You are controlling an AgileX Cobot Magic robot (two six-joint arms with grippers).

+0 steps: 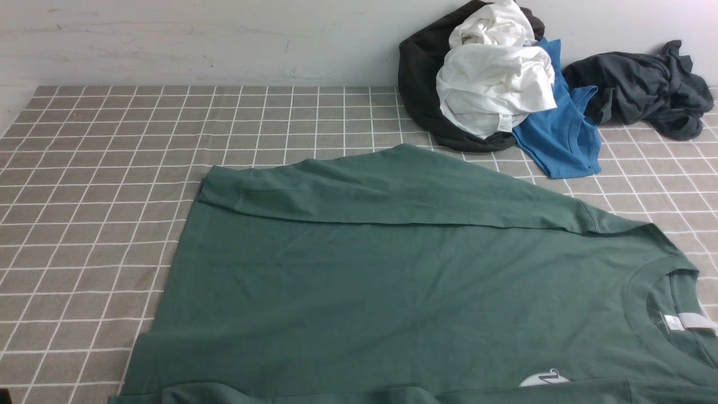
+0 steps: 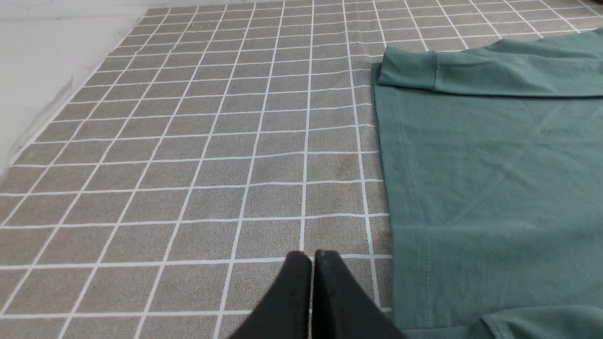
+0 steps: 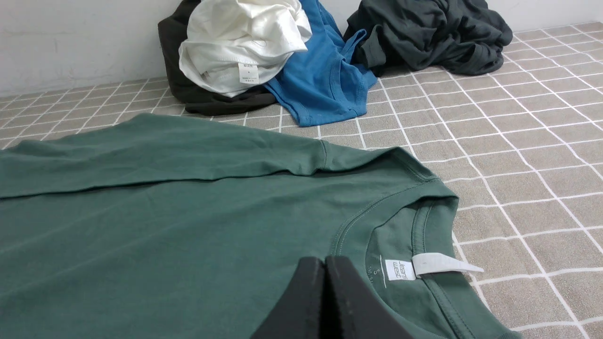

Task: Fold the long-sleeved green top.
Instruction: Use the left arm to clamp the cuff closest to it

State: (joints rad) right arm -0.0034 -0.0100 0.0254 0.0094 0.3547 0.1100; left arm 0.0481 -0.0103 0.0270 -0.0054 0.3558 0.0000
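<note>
**Front view.** The green long-sleeved top [image 1: 392, 280] lies flat on the table [image 1: 84, 224], which is covered in a grey checked cloth. The top runs along the near edge, with its hem toward the left edge and its collar [image 1: 645, 292] toward the right edge. One sleeve [image 1: 392, 191] is folded across the far side of the body. A white neck label [image 1: 698, 321] sits inside the collar, and part of a white chest print [image 1: 541, 380] shows at the near edge. By the far edge, toward the far right corner, a white garment [image 1: 493, 84] is heaped on a black garment [image 1: 418, 73]. A blue tee [image 1: 561, 140] lies beside them, and a dark grey garment [image 1: 639, 84] further right. Neither gripper shows in this view.

**Left wrist view.** This view alone shows the left gripper [image 2: 313, 256]. Its two black fingers [image 2: 297, 282] are pressed together with nothing between them. They are over bare checked cloth just beside the top's hem [image 2: 391, 188]. The tips do not touch the cloth. The folded sleeve's cuff [image 2: 407, 70] lies at the hem's far corner.

**Right wrist view.** The right gripper [image 3: 324, 261] appears only here. Its fingers [image 3: 301, 301] are likewise closed tight and grip nothing. They are over the top's chest, just beside the collar. They do not touch the fabric. The neck label sticks out past the collar's rim, and a printed size mark [image 3: 399, 270] shows beside it.
</note>
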